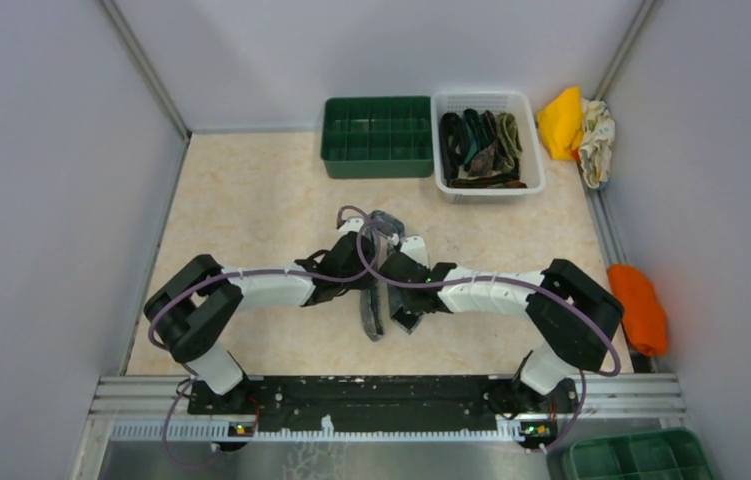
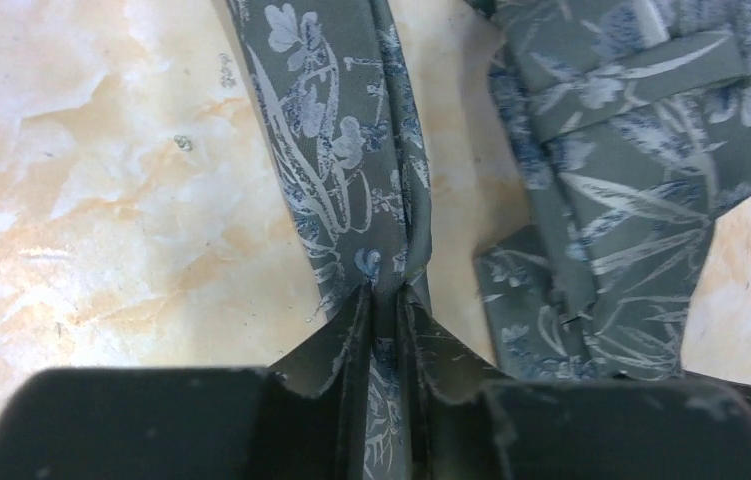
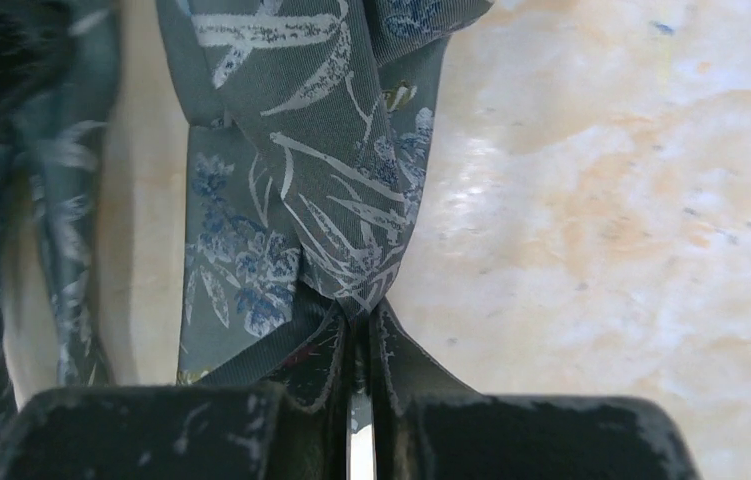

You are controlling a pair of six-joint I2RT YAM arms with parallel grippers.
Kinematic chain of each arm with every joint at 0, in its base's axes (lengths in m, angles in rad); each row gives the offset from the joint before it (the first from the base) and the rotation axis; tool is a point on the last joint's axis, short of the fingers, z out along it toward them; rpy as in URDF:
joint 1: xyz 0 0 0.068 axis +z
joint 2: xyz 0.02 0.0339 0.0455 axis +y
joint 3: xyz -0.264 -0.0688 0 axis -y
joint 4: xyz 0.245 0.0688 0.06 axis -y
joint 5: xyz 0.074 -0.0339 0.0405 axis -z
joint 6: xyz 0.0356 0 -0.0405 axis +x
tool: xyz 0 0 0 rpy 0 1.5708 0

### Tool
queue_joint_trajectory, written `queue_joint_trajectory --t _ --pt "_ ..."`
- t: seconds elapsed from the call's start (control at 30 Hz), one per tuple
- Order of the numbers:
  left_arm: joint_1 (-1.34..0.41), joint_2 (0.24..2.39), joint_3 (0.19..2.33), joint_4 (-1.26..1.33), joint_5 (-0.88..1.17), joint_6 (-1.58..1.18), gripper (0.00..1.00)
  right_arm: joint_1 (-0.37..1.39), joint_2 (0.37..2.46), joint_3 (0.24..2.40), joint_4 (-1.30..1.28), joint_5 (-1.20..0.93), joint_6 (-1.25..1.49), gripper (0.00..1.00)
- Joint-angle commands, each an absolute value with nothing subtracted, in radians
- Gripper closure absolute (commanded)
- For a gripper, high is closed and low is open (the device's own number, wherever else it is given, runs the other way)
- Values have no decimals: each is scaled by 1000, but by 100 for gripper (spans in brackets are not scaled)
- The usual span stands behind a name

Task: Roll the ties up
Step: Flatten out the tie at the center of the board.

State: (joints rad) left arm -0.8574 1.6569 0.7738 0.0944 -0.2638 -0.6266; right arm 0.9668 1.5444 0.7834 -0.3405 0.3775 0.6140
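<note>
The marbled table (image 1: pixel 251 200) carries, at its far edge, a green tray (image 1: pixel 378 165) and, to its right, a white basket (image 1: pixel 491 193) of loose dark ties (image 1: pixel 481 150); mid-table, between the two arms, is the grey tie (image 1: pixel 373 315) (pale leaf pattern), doubled into two strips side by side; the left gripper (image 2: pixel 384 300) is pinched onto the narrow strip's edge; the right gripper (image 3: pixel 356 320) is clamped tight on bunched fabric of the wider part.

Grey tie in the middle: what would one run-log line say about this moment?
object: grey tie, unrolled | left tool: shut on narrow strip | right tool: shut on wider part
</note>
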Motion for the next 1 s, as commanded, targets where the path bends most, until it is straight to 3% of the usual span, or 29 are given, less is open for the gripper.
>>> queue_joint_trajectory --t 0.0,0.17,0.5,0.8,0.97 --pt "-862 1706 741 -30 -315 -645 82 950 1642 848 -732 534 668 100" --pt "-861 1674 724 -104 -375 -675 84 823 1728 914 -986 674 786 100" --pt "-815 1458 669 -270 -489 -734 83 609 1616 924 -913 636 674 94" --pt "-747 1410 700 -292 -499 -697 75 499 1690 1051 -810 624 486 37" --pt "-639 1434 740 -303 -442 -675 73 389 1754 1154 -753 617 400 34"
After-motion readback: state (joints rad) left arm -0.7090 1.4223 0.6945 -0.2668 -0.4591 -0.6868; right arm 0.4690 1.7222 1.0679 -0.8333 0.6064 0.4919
